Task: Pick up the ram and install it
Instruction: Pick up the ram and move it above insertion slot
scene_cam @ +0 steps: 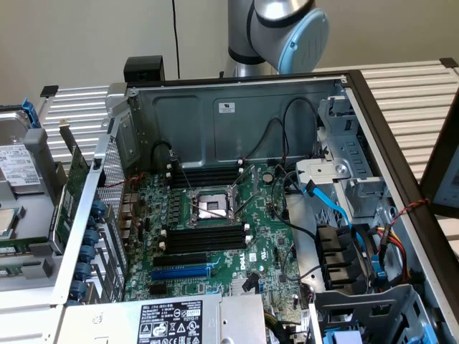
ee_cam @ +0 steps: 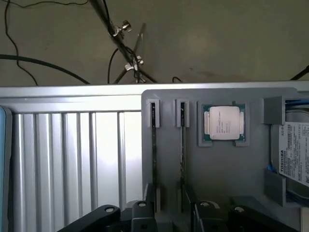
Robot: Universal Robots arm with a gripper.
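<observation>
Exterior view: the case lies open and the board's black slots (scene_cam: pixel 206 238) look empty.

Wrist view: our pincer (ee_cam: pixel 169 212) hangs spread over the grey holder (ee_cam: pixel 227 174), where the ram (ee_cam: pixel 182 145) stands on edge. We judge it best to centre squarely over the stick.

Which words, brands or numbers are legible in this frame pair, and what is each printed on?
"TOSHIBA": on the white label of the hard drive, reading sideways in the wrist view.
The rest of that label's print is too small to read.
Print on the CPU lid: too blurred to read.
Power supply label: several lines and marks, too small to read.
White sticker on the case wall: unreadable.
</observation>
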